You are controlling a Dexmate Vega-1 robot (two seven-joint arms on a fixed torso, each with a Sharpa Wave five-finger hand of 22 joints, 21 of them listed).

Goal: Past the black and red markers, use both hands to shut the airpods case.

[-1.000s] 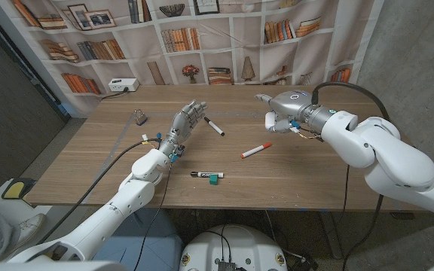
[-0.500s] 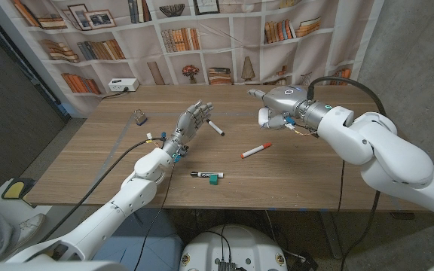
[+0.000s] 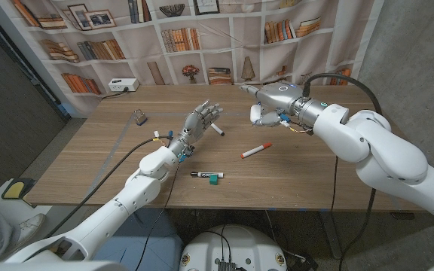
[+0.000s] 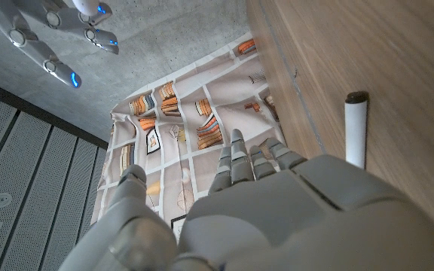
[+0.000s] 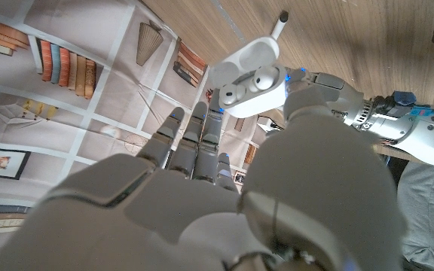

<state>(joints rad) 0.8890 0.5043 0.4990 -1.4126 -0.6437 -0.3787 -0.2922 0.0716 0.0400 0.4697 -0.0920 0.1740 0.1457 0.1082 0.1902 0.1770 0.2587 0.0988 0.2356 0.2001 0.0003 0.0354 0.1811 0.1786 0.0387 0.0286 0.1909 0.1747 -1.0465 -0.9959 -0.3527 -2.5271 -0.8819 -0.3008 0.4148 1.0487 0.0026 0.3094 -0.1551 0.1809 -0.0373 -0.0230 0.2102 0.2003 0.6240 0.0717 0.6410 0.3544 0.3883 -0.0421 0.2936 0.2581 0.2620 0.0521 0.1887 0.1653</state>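
Note:
My right hand (image 3: 271, 99) hangs over the far middle of the table and holds a white airpods case (image 3: 256, 114) underneath it. In the right wrist view the case (image 5: 251, 75) has its lid open, earbuds showing, pinched at my right hand's (image 5: 224, 203) thumb tip. My left hand (image 3: 201, 119) is raised to the left of it, fingers apart, holding nothing, a short gap from the case. A black marker (image 3: 216, 131) lies just past my left hand (image 4: 277, 214), and the marker (image 4: 356, 132) lies on the wood beside it. The red marker (image 3: 256, 150) lies nearer, below my right hand.
A black marker with a green block beside it lies near the front edge. A small padlock (image 3: 140, 116) stands at the left, and a white power strip (image 3: 123, 85) at the far left. A bookshelf-print backdrop hangs behind the table.
My right hand has carried the case leftward and farther back. My left hand has moved right and up toward it, narrowing the gap.

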